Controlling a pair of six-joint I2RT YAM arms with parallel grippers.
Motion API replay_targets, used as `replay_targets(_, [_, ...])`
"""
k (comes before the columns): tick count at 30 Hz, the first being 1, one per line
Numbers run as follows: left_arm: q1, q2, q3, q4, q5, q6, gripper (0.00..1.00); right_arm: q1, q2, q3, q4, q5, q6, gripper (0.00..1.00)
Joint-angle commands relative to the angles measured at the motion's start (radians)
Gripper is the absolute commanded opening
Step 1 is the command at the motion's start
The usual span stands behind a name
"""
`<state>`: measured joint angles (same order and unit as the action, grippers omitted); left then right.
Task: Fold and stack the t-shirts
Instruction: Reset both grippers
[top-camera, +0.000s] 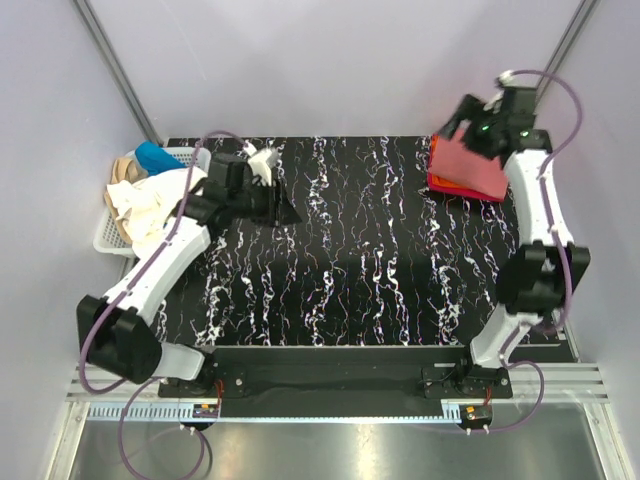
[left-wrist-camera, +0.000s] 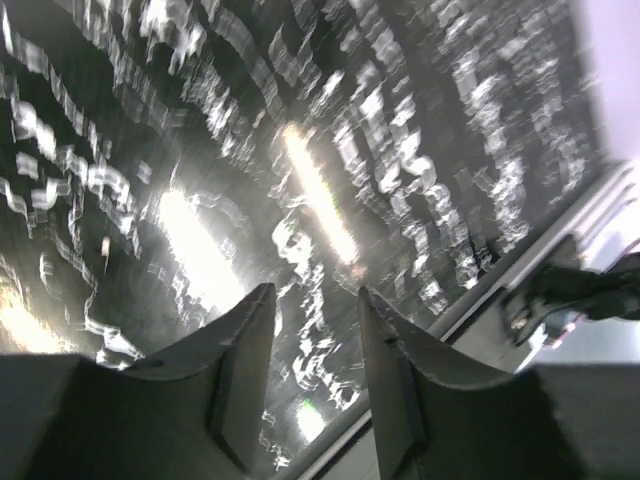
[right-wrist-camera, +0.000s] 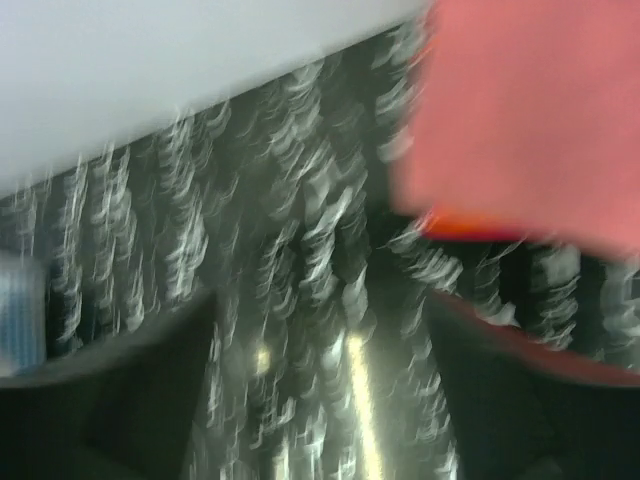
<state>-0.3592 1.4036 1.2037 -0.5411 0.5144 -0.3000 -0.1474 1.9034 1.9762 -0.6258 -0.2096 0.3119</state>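
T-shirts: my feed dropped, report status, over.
Left gripper open, empty. Right gripper open near pink shirt topping stack. Cream shirt unfolded in basket. Nothing blocking.

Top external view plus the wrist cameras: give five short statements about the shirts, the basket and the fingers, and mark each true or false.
1. The salmon-pink t-shirt lies topmost at the far right corner of the table. True.
2. The left fingers clamp a shirt. False: they stand apart over bare table.
3. The basket holds a cream-white shirt, a tan shirt and a blue shirt. True.
4. The right fingers hover over the basket. False: they are open, beside the salmon-pink t-shirt.
5. An orange t-shirt shows under the salmon-pink t-shirt. True.
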Motion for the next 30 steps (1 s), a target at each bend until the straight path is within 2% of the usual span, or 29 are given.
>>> replay_targets(1, [-0.003,-0.118,0.094,0.13,0.062,-0.031,0.46,0.141,-0.249,-0.292,-0.032,-0.151,0.089,0.99])
replay_targets(2, [-0.003,-0.141,0.111,0.135,0.058,-0.024,0.5,0.176,-0.294,-0.337,-0.031,-0.151,0.096,0.99])
replay_targets(3, [-0.001,-0.153,0.115,0.136,0.04,-0.008,0.61,0.201,-0.376,-0.38,-0.031,-0.152,0.113,1.0])
replay_targets(4, [-0.003,-0.169,0.112,0.135,0.03,-0.001,0.74,0.222,-0.418,-0.464,-0.013,-0.207,0.145,1.0])
replay_targets(5, [0.0,-0.196,0.094,0.136,0.012,0.01,0.99,0.226,-0.461,-0.505,0.003,-0.236,0.16,0.99])
replay_targets(9, [-0.003,-0.276,-0.002,0.185,-0.01,0.019,0.99,0.229,-0.72,-0.68,0.093,-0.281,0.243,1.0])
replay_targets(14, [-0.003,-0.354,-0.072,0.257,-0.01,0.021,0.99,0.226,-0.903,-0.797,0.112,-0.122,0.199,1.0])
replay_targets(18, [-0.003,-0.365,-0.089,0.259,-0.037,0.039,0.99,0.227,-0.949,-0.806,0.107,-0.082,0.18,1.0])
replay_targets(30, [-0.003,-0.385,-0.099,0.263,-0.048,0.041,0.99,0.227,-0.942,-0.798,0.109,-0.113,0.199,1.0])
